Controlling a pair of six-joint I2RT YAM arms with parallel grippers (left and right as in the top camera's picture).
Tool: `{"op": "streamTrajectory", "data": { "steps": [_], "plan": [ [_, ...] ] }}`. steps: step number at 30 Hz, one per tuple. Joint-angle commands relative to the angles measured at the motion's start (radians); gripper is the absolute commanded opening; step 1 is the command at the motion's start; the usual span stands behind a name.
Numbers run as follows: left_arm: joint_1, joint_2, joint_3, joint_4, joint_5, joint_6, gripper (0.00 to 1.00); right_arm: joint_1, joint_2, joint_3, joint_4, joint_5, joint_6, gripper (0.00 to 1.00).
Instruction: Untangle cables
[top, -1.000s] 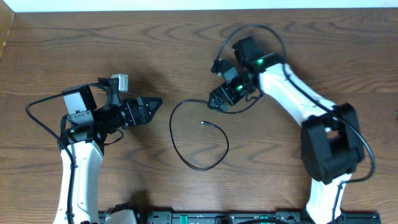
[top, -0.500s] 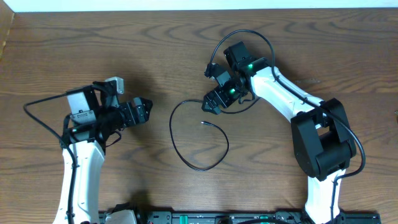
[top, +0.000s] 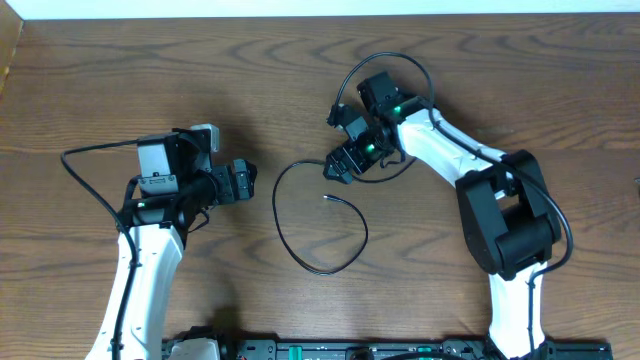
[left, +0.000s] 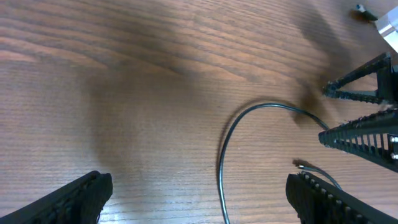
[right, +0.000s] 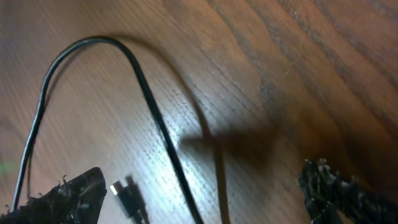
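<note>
While right gripper (top: 338, 165) gapes, cable (right: 151, 106) lies between its jaws.

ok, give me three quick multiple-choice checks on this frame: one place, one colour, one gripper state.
1. Where does the thin black cable lie?
A) flat on the wooden table, between the two grippers
B) draped over an arm
C) hanging off the table edge

2. What colour is that cable?
A) white
B) black
C) red

3. What state is the right gripper in?
A) shut on the cable
B) shut, empty
C) open

Answers:
1 A: the overhead view shows its loop on the wood between the left gripper and the right gripper.
2 B: it is dark in all three views.
3 C: the right wrist view shows the fingers wide apart, with the cable on the table between them.
</note>
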Motion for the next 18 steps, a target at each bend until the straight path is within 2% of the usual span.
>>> {"op": "streamTrajectory", "data": {
  "steps": [1,8,12,18],
  "plan": [
    [-0.003,0.004,0.002,-0.004,-0.033,-0.032,0.95,0.011,0.030,-0.001,0.013,-0.011,0.007,0.99],
    [-0.039,0.004,0.002,-0.016,-0.034,-0.043,0.96,0.035,0.081,-0.001,0.041,-0.010,0.006,0.99],
    [-0.063,0.004,0.002,-0.017,-0.034,-0.043,0.95,0.053,0.127,-0.001,0.039,0.011,-0.002,0.90],
    [-0.075,0.004,0.002,-0.018,-0.034,-0.043,0.95,0.080,0.182,-0.001,-0.002,0.225,-0.002,0.85]
  ]
}}
